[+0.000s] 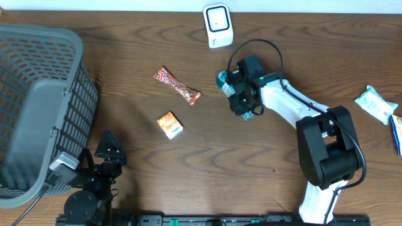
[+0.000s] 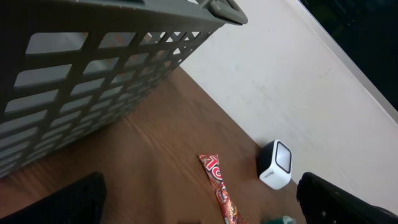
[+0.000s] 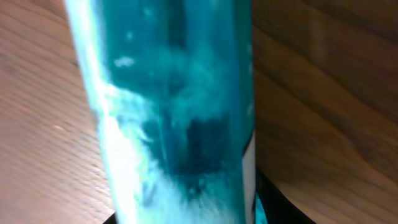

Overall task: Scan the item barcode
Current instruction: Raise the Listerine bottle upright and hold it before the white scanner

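Note:
A long teal item (image 1: 223, 82) lies across the jaws of my right gripper (image 1: 239, 97), just below the white barcode scanner (image 1: 217, 25) at the table's back edge. In the right wrist view the teal item (image 3: 180, 112) fills the space between the jaws, with a black finger (image 3: 292, 208) pressed against its right side, so my right gripper (image 3: 186, 211) is shut on it. No barcode shows. My left gripper (image 1: 108, 147) rests at the front left, wide open and empty. From the left wrist, my left gripper (image 2: 205, 211) looks toward the scanner (image 2: 275, 164).
A grey mesh basket (image 1: 38, 107) stands at the left. A red candy bar (image 1: 177, 86) and a small orange packet (image 1: 169, 124) lie mid-table. A white and teal packet (image 1: 375, 103) and a blue item (image 1: 397, 133) sit at the right edge.

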`<control>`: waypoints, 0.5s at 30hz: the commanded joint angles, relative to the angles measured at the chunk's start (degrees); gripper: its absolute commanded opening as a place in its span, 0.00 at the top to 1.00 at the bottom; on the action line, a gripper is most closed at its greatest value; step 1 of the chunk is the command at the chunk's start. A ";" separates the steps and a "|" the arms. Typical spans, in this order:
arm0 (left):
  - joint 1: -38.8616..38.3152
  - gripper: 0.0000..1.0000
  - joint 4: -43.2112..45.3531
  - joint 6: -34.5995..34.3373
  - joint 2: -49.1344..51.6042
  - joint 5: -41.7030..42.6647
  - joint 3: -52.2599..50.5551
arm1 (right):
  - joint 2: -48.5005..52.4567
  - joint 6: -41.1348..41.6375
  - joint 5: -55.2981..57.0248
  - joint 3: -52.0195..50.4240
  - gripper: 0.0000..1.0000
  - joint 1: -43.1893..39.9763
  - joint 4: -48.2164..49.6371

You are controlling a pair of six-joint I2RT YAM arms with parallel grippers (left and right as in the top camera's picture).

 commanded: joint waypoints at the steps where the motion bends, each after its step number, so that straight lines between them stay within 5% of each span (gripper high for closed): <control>1: -0.28 0.02 0.09 -0.31 -0.37 -0.74 -0.13 | 2.78 -0.33 -12.17 1.57 0.99 -1.44 -0.35; 15: -0.28 0.02 0.11 -0.31 -0.37 -0.74 -0.13 | 2.78 -9.97 -46.05 6.80 0.99 -7.69 0.55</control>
